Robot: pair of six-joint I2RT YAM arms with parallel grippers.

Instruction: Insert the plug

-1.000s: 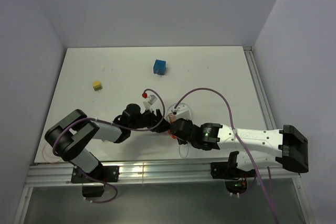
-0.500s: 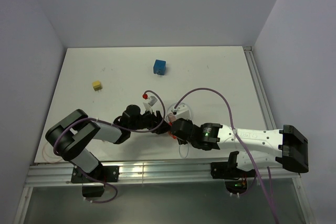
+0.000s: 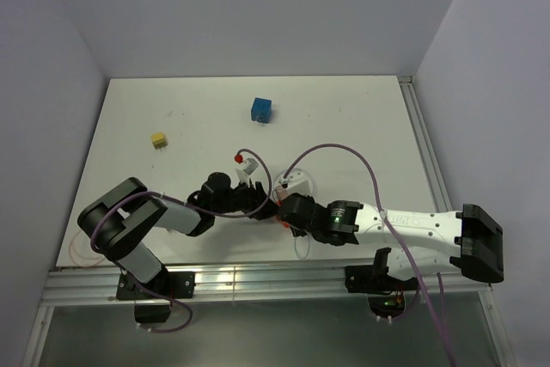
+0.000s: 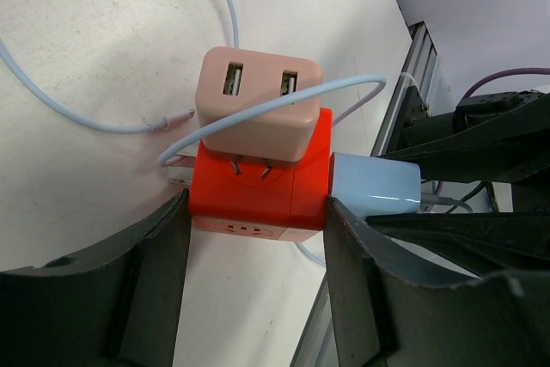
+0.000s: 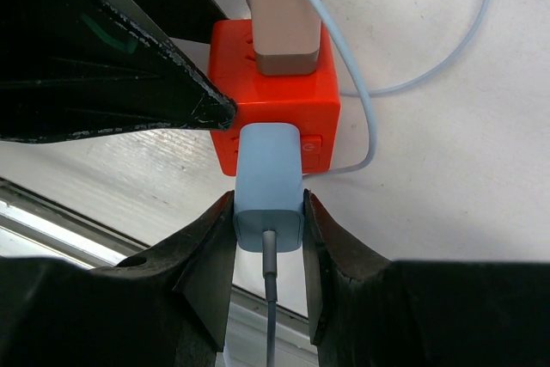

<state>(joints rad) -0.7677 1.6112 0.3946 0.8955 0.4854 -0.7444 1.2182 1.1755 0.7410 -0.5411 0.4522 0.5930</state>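
Light blue plug (image 5: 268, 182) butted against a red socket cube (image 5: 325, 113) near the table's (image 3: 344, 118) front edge; its prongs are hidden, so it is possibly seated. The right gripper (image 5: 268, 212) clamps the plug, and the left gripper (image 4: 258, 217) squeezes the cube's sides. If that hold slips, the cube could twist and jam the prongs. Both arms have barely moved since a second ago.

glossy red plastic socket cube (image 4: 258, 199), smooth pale blue plug (image 5: 268, 180), matt white table (image 4: 86, 32)
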